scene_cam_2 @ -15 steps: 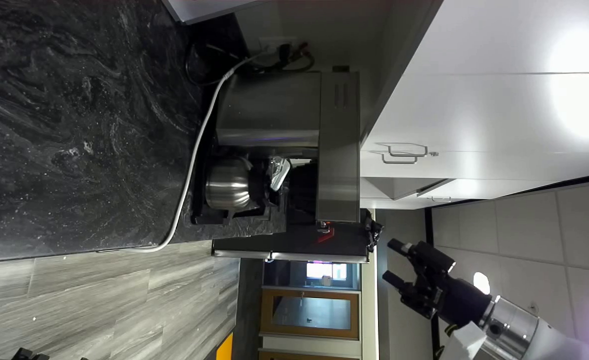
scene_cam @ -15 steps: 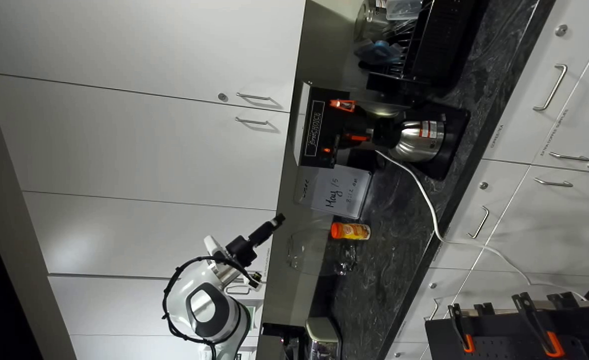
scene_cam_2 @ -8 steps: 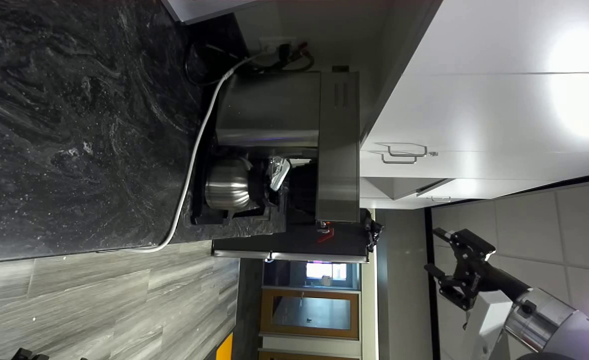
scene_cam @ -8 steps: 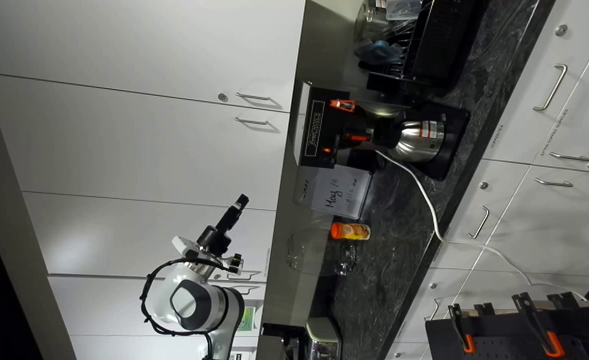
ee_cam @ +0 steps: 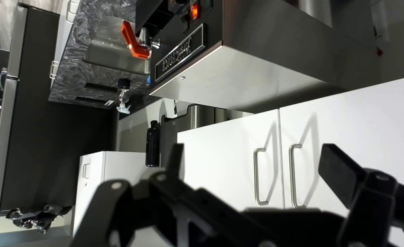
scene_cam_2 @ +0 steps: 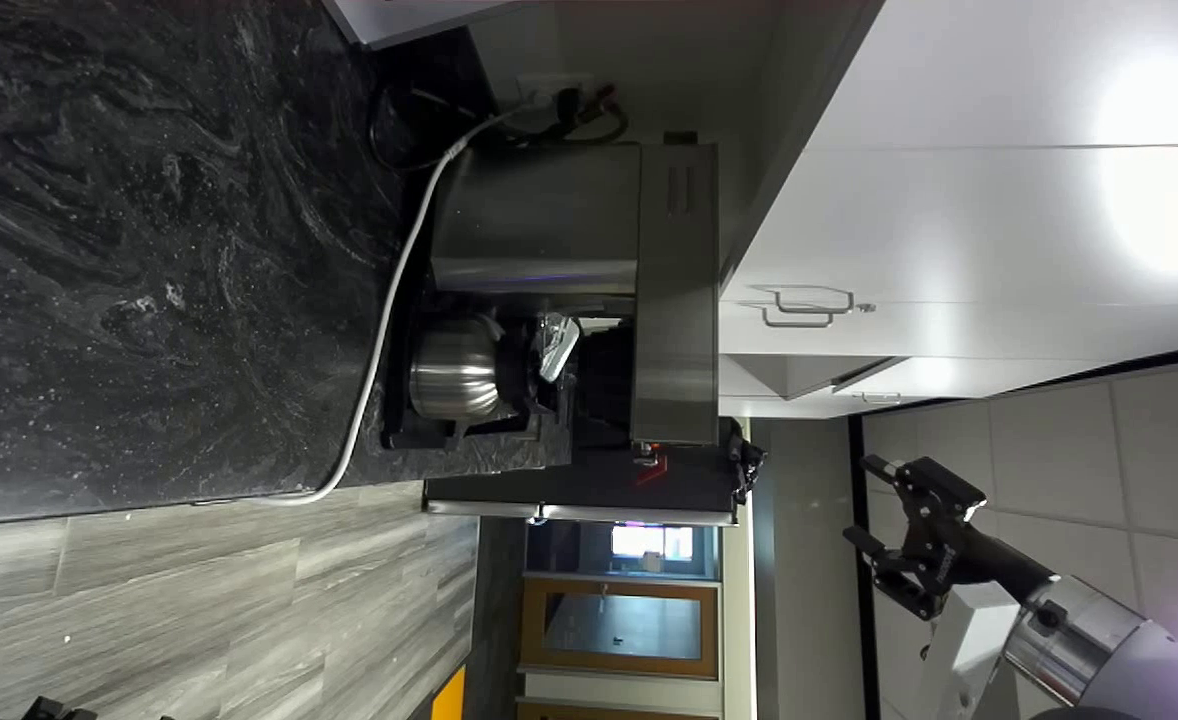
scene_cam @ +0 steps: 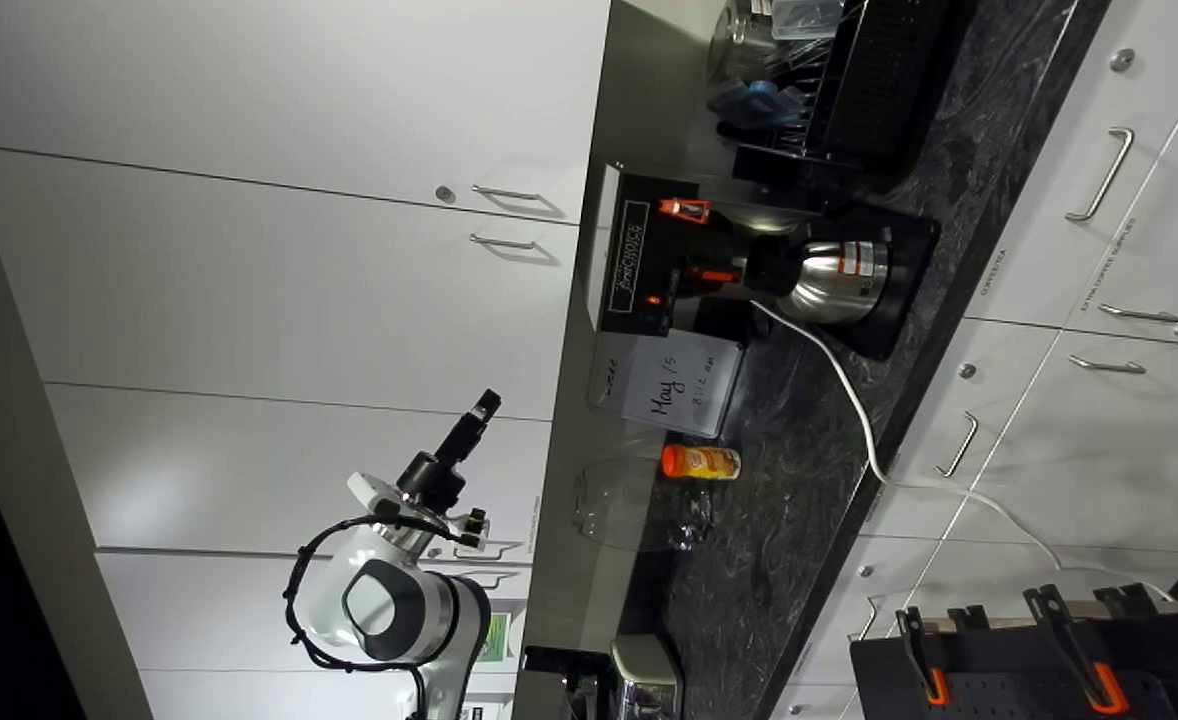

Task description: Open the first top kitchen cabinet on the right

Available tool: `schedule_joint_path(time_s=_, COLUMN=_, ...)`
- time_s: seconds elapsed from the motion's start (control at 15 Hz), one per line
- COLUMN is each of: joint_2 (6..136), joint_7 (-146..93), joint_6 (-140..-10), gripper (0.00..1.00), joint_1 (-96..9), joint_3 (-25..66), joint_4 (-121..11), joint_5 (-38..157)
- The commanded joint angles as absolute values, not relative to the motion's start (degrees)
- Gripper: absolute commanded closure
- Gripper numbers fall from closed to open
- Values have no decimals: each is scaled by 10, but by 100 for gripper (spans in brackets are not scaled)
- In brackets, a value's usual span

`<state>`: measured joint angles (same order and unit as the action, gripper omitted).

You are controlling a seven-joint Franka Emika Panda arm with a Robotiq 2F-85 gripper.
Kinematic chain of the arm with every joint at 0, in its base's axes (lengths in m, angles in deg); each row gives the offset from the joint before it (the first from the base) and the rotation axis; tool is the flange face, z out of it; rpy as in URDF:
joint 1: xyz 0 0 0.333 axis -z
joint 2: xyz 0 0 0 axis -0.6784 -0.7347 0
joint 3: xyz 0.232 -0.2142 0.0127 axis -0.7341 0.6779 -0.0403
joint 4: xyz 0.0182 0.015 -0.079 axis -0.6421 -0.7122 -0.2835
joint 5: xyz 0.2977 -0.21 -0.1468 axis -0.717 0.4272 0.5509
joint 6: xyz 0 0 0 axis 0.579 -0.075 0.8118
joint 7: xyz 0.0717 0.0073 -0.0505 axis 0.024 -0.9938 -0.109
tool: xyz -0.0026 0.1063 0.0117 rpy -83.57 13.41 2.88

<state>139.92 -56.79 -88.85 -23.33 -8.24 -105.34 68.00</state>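
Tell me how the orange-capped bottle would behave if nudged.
The orange-capped bottle would probably tip if pushed high up, since it stands upright, taller than wide. Its rounded-looking body suggests it might roll once down. Its weight is unclear: contents hidden.

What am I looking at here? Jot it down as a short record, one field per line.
Place: kitchen counter
Coffee maker: on the counter, steel carafe in it
Handwritten sign: reads May 15, 8:12 am
Orange-capped bottle: upright on the counter
Upper cabinet doors: pair in the wrist view, shut
End effector: open, holding nothing, clear of the handles
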Motion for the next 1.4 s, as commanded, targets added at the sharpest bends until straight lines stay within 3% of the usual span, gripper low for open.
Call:
schedule_joint_path(time_s=0.0, joint_2=1368, joint_7=-575, joint_6=-934, gripper=0, joint_1=-200, joint_3=-99, joint_4=-1030, joint_5=702)
schedule_joint_path(time_s=0.67, joint_2=1235, joint_7=-577, joint_6=-1086, gripper=0, joint_1=20, joint_3=-230, joint_4=-912, joint_5=768)
schedule_joint_path(time_s=1.33, joint_2=1168, joint_7=-553, joint_6=-1102, gripper=0, joint_1=276, joint_3=-440, joint_4=-763, joint_5=753)
